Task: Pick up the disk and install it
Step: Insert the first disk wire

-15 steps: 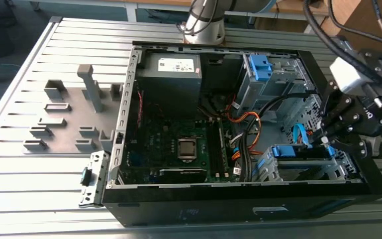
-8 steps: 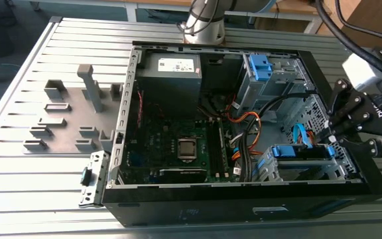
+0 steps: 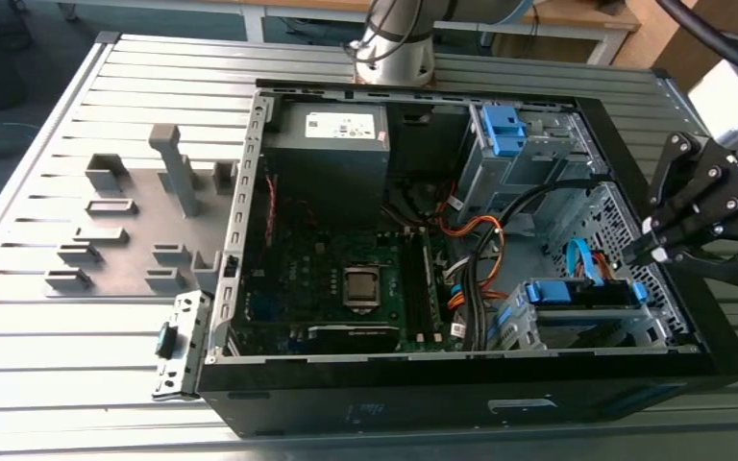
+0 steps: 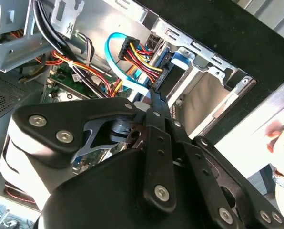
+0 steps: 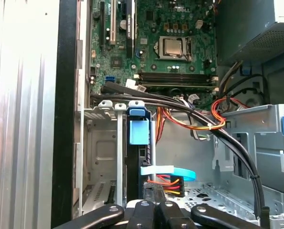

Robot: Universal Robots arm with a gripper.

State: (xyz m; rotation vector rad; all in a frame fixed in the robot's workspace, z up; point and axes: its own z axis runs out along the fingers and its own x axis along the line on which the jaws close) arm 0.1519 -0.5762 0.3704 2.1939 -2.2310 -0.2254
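Gripper, tips pressed together and empty, hovers at the case rim. Just inside the case, the disk sits in its bay, cables beside it. A skewed push could snag those wires or jam the disk.

Computer case on slatted table

Open PC case on slatted table — motherboard inside.
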